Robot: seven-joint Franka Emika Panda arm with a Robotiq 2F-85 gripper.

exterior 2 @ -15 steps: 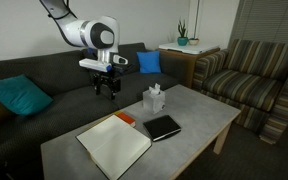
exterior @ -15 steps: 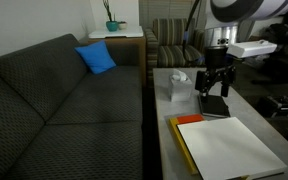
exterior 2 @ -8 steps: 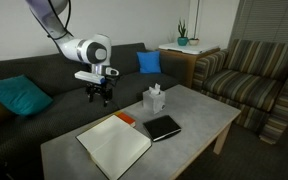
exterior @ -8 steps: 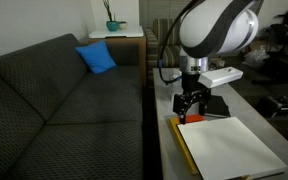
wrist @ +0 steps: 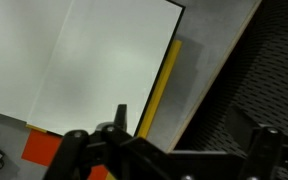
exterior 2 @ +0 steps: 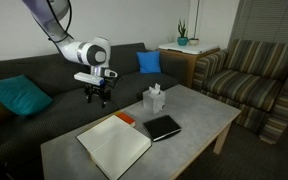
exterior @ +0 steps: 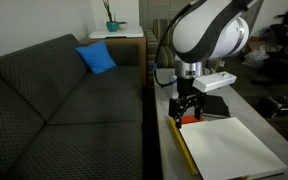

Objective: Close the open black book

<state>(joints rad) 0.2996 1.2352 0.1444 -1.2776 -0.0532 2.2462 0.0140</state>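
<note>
The black book lies open on the grey table with plain white pages up in both exterior views [exterior: 229, 145] [exterior 2: 114, 146]. In the wrist view its pages [wrist: 94, 70] fill the upper left. A yellow strip [wrist: 164, 85] runs along the edge nearest the sofa. My gripper [exterior: 187, 108] [exterior 2: 97, 95] hangs open and empty above the table's sofa-side edge, by the book's far corner, touching nothing. Its fingers show at the bottom of the wrist view [wrist: 189, 145].
A red-orange book [exterior: 190, 120] [exterior 2: 126, 119] [wrist: 42, 147] pokes out at the open book's far end. A small black book [exterior 2: 163, 127] and a tissue box [exterior 2: 155, 99] sit beyond it. The dark sofa [exterior: 54, 100] runs along the table; a striped armchair [exterior 2: 254, 75] stands farther off.
The arm has swung from above the open book toward the sofa-side edge of the table and lowered near the open book's far corner. The book has not moved.
</note>
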